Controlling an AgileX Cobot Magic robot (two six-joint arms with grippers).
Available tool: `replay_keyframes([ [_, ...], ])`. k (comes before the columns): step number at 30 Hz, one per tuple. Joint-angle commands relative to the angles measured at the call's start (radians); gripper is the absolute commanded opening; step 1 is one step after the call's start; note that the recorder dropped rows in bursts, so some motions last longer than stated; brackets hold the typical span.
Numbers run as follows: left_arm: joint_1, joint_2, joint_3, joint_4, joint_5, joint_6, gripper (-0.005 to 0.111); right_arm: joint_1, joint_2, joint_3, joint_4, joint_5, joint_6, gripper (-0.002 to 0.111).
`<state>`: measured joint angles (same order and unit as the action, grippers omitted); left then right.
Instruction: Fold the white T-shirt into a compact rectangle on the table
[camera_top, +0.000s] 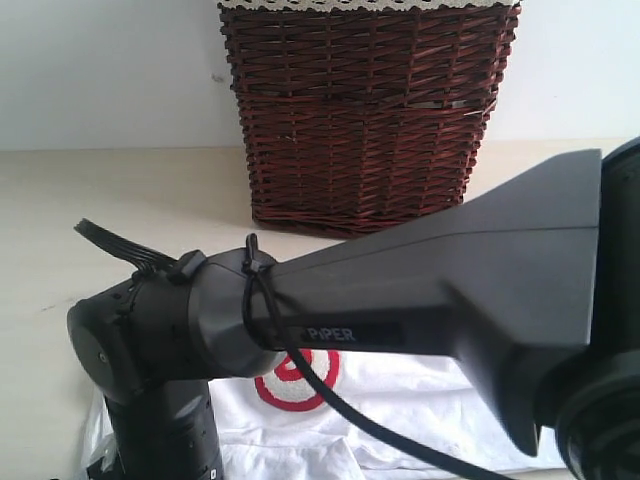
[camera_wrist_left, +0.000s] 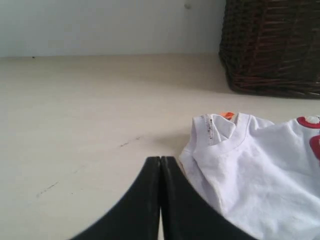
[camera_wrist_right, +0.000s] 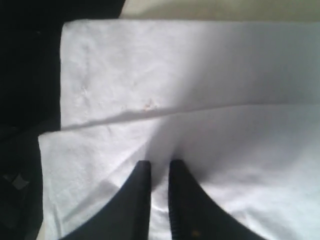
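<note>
the step in hand looks like the take-up for a further fold: the right fingers (camera_wrist_right: 137, 195) stand almost together, pressed down on the white t-shirt (camera_wrist_right: 200, 75), with a thin strip of cloth in the narrow gap between them and small creases running into it, so i judge them clamped on a layer of the shirt; the left fingers (camera_wrist_left: 145, 200) are flat together with nothing between them, well above the bare tabletop (camera_wrist_left: 90, 110) just beside the shirt's shoulder, taking no part for now; the next move calls for a lift that holds the pinched layer alone, then a carry across the shirt that sets edge on edge, and i judge the thin grip could slip or drag the layer below if it rises too fast; the free fingers could pin the collar end if the cloth starts to slide.

the shirt lies on the tabletop in front of the dark wicker basket (camera_top: 365, 120) and apart from it; in the exterior view a dark arm link (camera_top: 450, 280) covers most of it, leaving a soft white spread and a red ringed print (camera_top: 297, 385) below; in the left wrist view the ribbed collar (camera_wrist_left: 225, 135) stands a little raised, with the orange tag (camera_wrist_left: 227, 115) just behind it; in the right wrist view two straight-edged layers overlap like steps, so some folding is done, though the whole outline is hidden and i cannot tell how near a rectangle it is.
</note>
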<state>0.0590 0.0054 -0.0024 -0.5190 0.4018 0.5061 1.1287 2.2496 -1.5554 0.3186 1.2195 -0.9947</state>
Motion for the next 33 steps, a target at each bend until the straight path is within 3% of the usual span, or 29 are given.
replay_keyframes([
  [1, 0.003, -0.005, 0.002, 0.004, -0.008, -0.005, 0.0, -0.003, 0.01, 0.003, -0.022, 0.002, 0.066, 0.0],
  [9, 0.003, -0.005, 0.002, 0.004, -0.008, -0.005, 0.0, -0.007, -0.066, 0.003, -0.04, 0.002, 0.066, 0.0],
  [16, 0.003, -0.005, 0.002, 0.004, -0.008, -0.005, 0.0, -0.103, -0.161, 0.003, -0.03, -0.088, 0.105, 0.001],
  [18, 0.003, -0.005, 0.002, 0.004, -0.008, -0.005, 0.0, -0.148, -0.192, 0.003, 0.006, -0.003, 0.05, 0.008],
  [25, 0.003, -0.005, 0.002, 0.004, -0.008, -0.005, 0.0, -0.247, -0.354, 0.158, 0.05, 0.002, -0.272, 0.057],
  [30, 0.003, -0.005, 0.002, 0.004, -0.008, -0.005, 0.0, -0.257, -0.495, 0.385, 0.098, 0.002, -0.518, 0.061],
  [33, 0.003, -0.005, 0.002, 0.004, -0.008, -0.005, 0.0, -0.257, -0.553, 0.539, 0.162, -0.135, -0.614, 0.061],
])
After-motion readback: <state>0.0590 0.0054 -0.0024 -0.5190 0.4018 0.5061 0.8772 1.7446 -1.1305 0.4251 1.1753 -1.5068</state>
